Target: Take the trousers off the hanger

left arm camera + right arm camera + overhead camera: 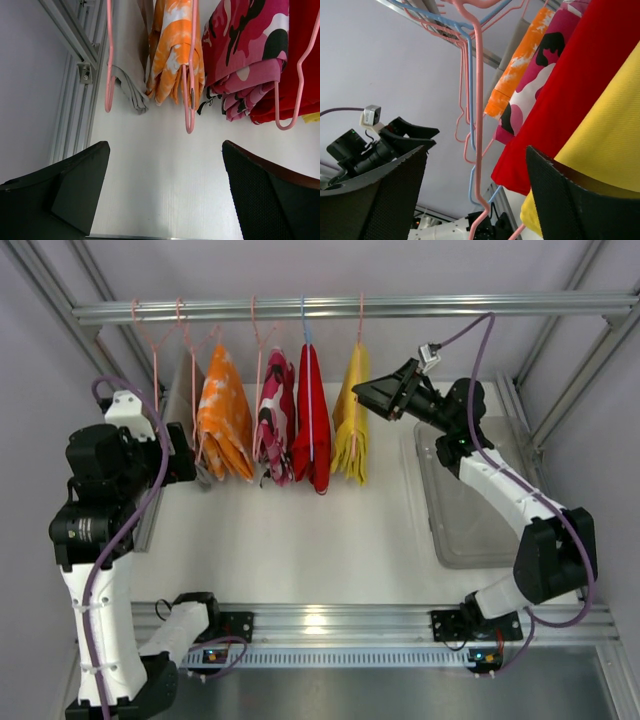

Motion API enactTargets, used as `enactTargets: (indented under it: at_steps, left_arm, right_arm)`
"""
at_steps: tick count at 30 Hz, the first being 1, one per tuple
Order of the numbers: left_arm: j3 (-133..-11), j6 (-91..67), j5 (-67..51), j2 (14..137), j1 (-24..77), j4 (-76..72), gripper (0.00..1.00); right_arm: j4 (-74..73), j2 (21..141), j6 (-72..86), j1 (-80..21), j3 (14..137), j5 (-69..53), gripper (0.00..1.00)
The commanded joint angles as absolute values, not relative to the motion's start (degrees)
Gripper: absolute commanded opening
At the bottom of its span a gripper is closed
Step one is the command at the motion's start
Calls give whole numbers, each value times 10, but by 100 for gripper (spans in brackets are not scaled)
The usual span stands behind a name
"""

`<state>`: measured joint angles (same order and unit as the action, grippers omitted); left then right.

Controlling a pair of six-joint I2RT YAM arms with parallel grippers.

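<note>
- Top view: the trousers [351,425] hang on the hanger [360,325], rightmost on the rail [500,306] above the tabletop [300,540]; the right fingers [375,395] are just beside them.
- Left wrist view: the left fingers [75,192] stand wide apart below the orange tie-dye garment [172,45].
- Right wrist view: the right fingers are spread apart, gripping nothing; the hanger's wire runs between them, with the trousers close by.
</note>
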<state>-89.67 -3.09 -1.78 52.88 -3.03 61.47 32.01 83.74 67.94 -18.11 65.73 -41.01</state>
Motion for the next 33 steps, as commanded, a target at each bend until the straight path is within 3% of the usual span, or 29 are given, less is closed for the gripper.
enactTargets:
  at_steps: [1, 9, 12, 15, 16, 20, 33]
  left_arm:
    - [-916, -35, -31, 541, -34, 596, 99]
    - [-911, -33, -27, 551, -34, 584, 99]
    - [-913, -36, -23, 555, -34, 582, 99]
    - [-928, -35, -33, 564, -34, 578, 99]
    - [-945, -39, -38, 569, -34, 580, 99]
    - [-990, -49, -85, 607, -34, 597, 99]
    - [-980, -51, -185, 625, -34, 546, 99]
  right_arm:
    - [436, 852, 725, -210, 689, -401, 76]
    - [500, 873, 773, -237, 662, -388, 63]
    - [518, 881, 785, -237, 655, -383, 52]
    - [525, 890, 792, -238, 664, -388, 33]
    - [525, 891, 792, -237, 672, -395, 22]
    - [504, 880, 785, -236, 685, -405, 2]
    - [483, 828, 773, -228, 739, -430, 0]
